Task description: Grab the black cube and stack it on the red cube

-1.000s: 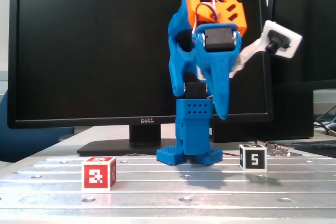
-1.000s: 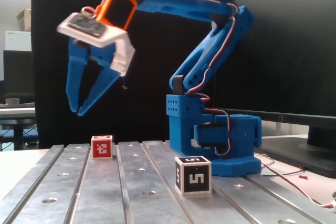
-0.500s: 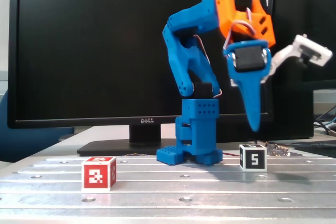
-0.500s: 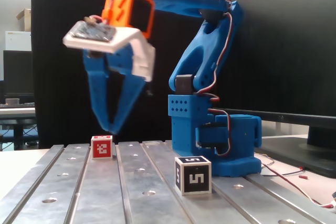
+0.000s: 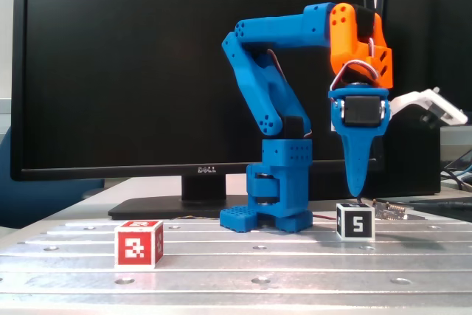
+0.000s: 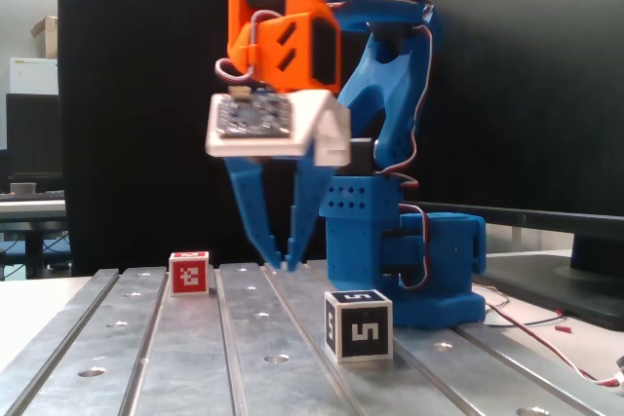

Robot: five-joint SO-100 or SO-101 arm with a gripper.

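Note:
The black cube (image 5: 355, 220) with a white "5" stands on the metal plate in front of the arm's base; it also shows in the other fixed view (image 6: 359, 326). The red cube (image 5: 139, 243) stands apart from it on the plate, far left in one fixed view and further back in the other (image 6: 188, 273). My gripper (image 5: 356, 191) points straight down with its tips just above plate level. In one fixed view it looks right over the black cube; in the other (image 6: 283, 263) it is offset left of it, not touching. The fingertips nearly meet, with nothing between them.
The blue arm base (image 5: 279, 189) is bolted on the slotted aluminium plate (image 5: 243, 263). A Dell monitor (image 5: 110, 71) stands behind. A white camera mount (image 5: 431, 106) sticks out from the wrist. Cables and a metal connector (image 5: 391, 210) lie right of the black cube.

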